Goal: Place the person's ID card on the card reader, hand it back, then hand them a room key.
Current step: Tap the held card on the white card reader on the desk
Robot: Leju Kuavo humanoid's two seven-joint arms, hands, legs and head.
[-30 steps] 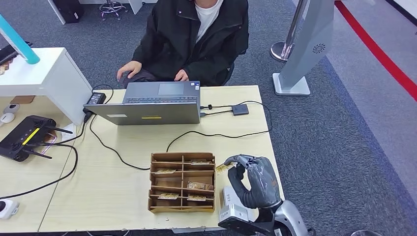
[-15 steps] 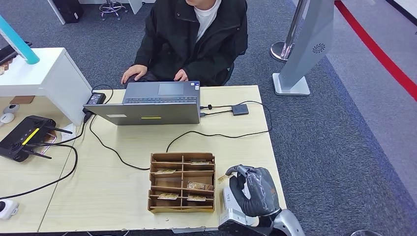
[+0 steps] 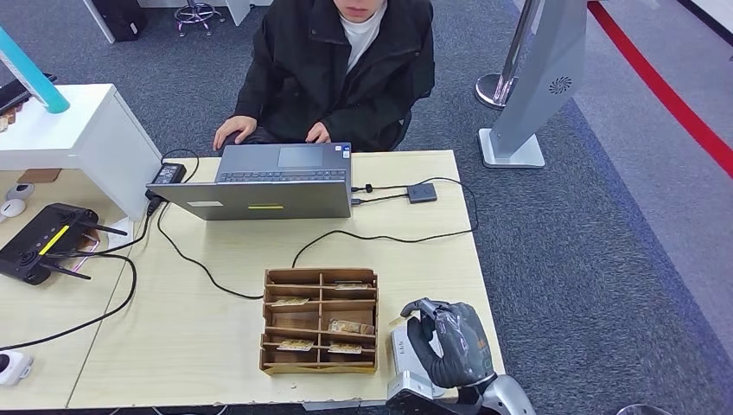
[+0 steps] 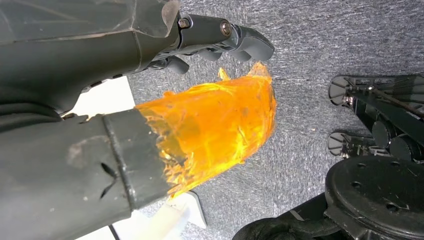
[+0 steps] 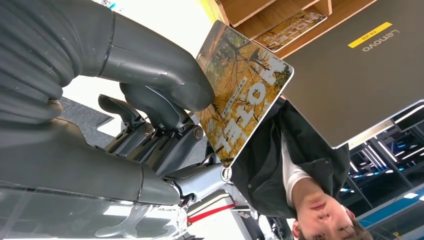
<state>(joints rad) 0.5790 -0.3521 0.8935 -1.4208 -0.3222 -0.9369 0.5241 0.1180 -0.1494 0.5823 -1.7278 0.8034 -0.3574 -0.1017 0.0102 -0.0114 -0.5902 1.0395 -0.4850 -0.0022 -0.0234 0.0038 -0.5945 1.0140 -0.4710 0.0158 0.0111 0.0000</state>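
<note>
Right hand (image 3: 449, 341) pinches the hotel key card (image 5: 242, 92) between thumb and fingers, just right of the wooden card organizer (image 3: 320, 320), over the card reader (image 3: 406, 363) at the surface's (image 3: 216, 320) near edge. Card sticks out to the left of the hand, toward the organizer's side. Left hand (image 4: 220, 37) hangs over carpet; can't tell its state.

Head view high above desk (image 3: 216, 285), wrist views close, right sharing laptop (image 3: 268, 183).
</note>
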